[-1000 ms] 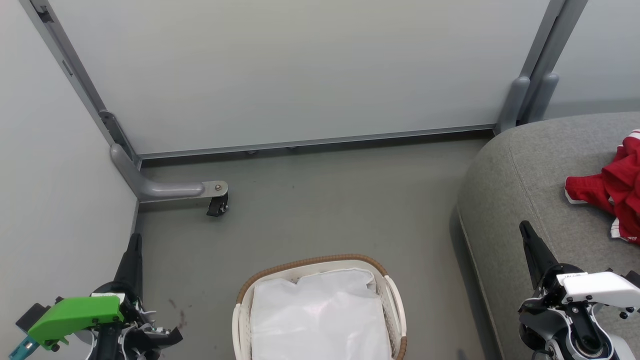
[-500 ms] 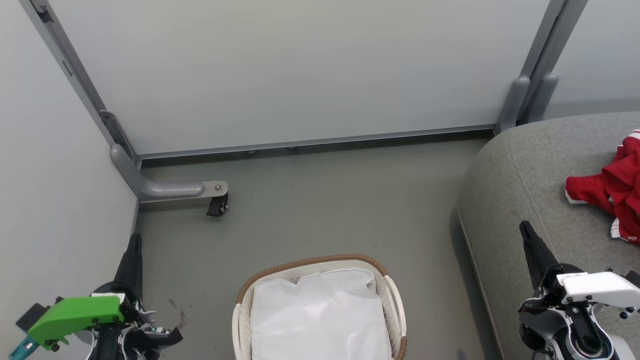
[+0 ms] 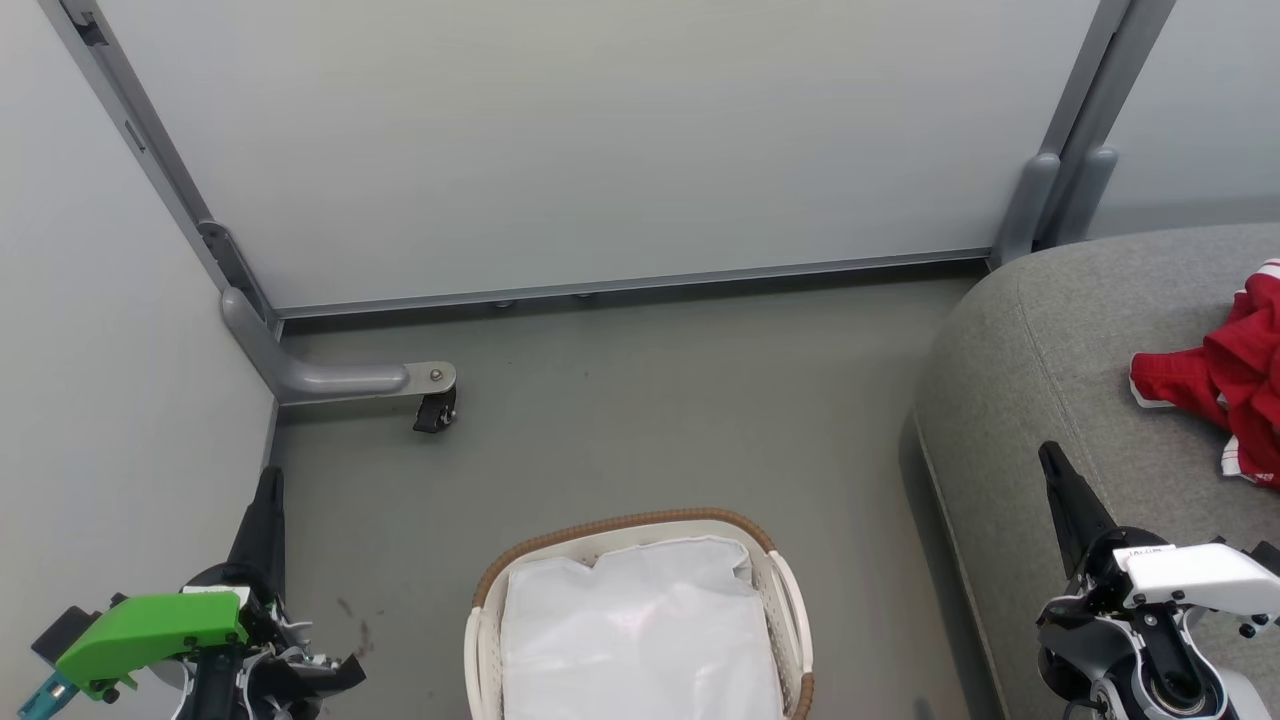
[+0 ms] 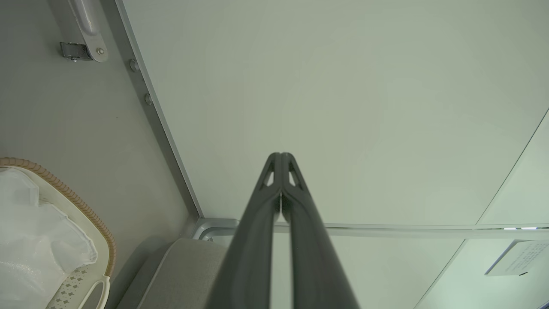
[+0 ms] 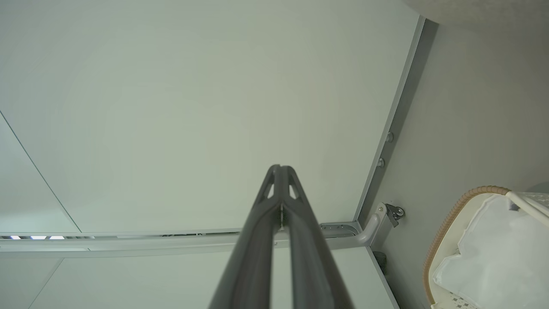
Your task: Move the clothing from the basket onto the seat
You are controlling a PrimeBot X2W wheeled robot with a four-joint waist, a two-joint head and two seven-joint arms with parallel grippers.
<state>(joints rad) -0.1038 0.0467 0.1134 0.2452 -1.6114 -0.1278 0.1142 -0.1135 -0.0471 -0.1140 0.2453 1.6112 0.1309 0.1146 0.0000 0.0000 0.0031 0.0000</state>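
Observation:
Red clothing [image 3: 1225, 385] with white striped trim lies bunched on the grey seat [image 3: 1060, 340] at the right edge of the head view. The white basket [image 3: 790, 590] with its brown woven rim stands on the floor at bottom centre, holding a plain white liner sheet [image 3: 635, 630]. The basket [image 4: 92, 240] also appears in the left wrist view and again in the right wrist view [image 5: 446, 231]. My left gripper [image 3: 268, 485] is low at the left, shut and empty [image 4: 281, 156]. My right gripper [image 3: 1048, 455] hovers over the seat's front edge, shut and empty [image 5: 281, 168].
Pale partition panels [image 3: 600, 140] wall in the floor at back and left. A grey metal foot with a small black caster [image 3: 436, 410] sticks out onto the floor at left. Bare grey floor [image 3: 680, 400] lies between the basket and the panels.

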